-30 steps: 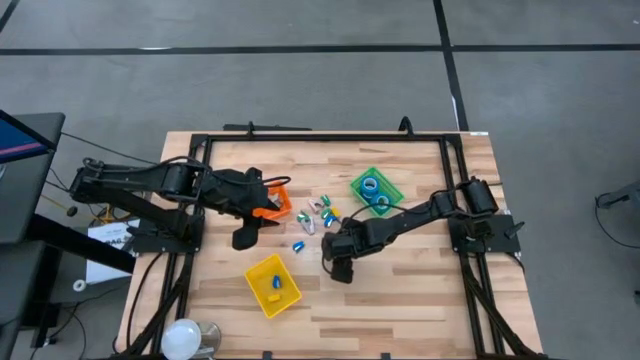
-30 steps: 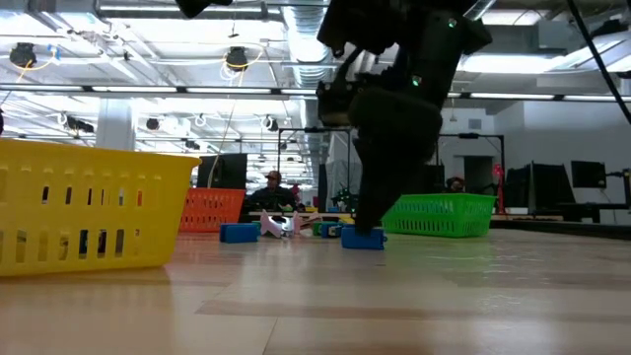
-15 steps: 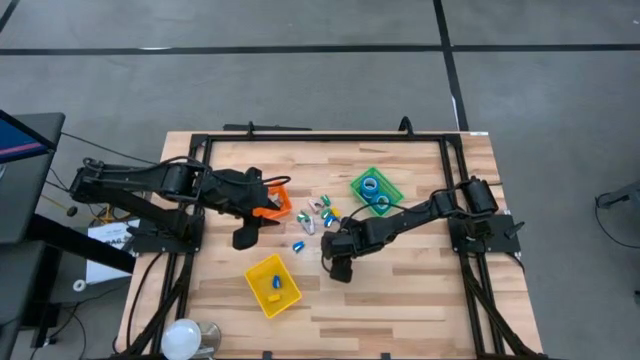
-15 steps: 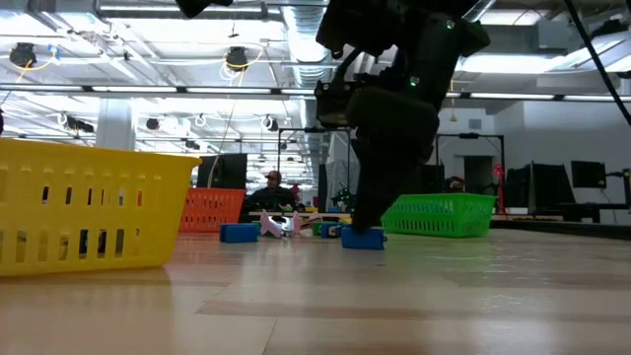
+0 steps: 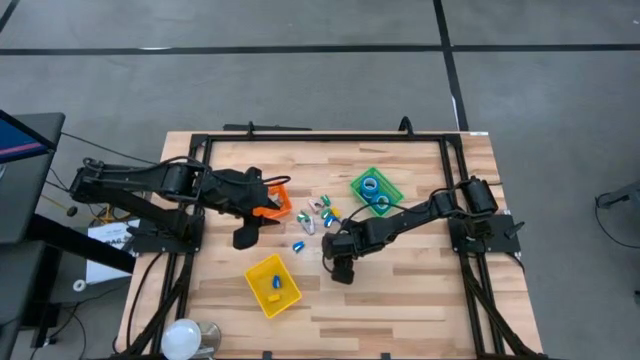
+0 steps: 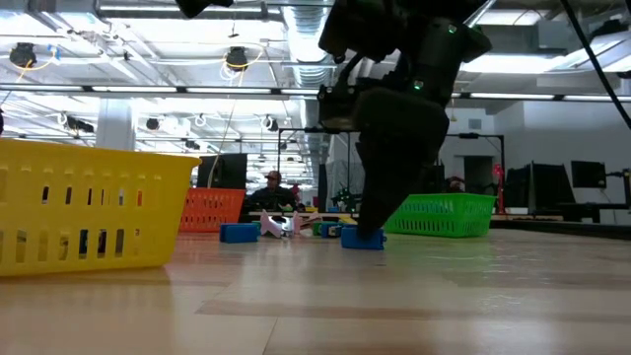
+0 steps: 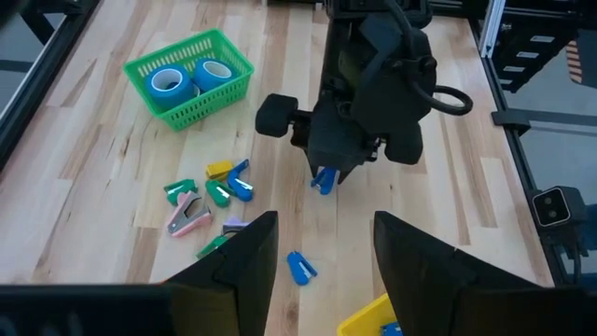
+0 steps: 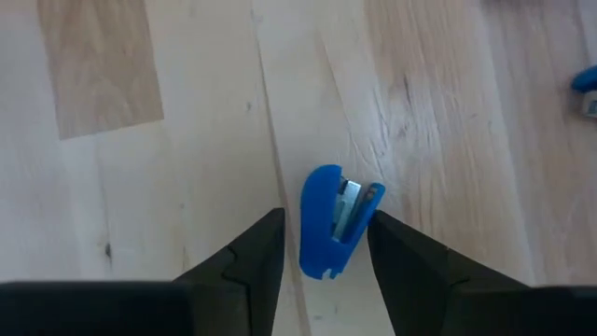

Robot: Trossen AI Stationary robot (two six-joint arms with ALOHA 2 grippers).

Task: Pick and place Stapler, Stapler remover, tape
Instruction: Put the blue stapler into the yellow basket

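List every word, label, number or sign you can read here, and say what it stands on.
None can be read: the bins, tape rolls, small staplers and both arms bear no legible print.
Papers beside the table: too small to read.

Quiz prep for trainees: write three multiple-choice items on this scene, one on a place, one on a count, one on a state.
1. Where are the tape rolls?
A. green bin
B. yellow bin
C. bare table

2. How many tape rolls show in that bin?
A. one
B. two
C. four

3. What is the right gripper doing?
A. hanging far from everything
B. carrying a tape roll
C. straddling a small blue stapler

Answers:
1 A, both rolls lie in the green bin.
2 B, the left wrist view shows two.
3 C, the blue stapler lies on the table between its fingers.
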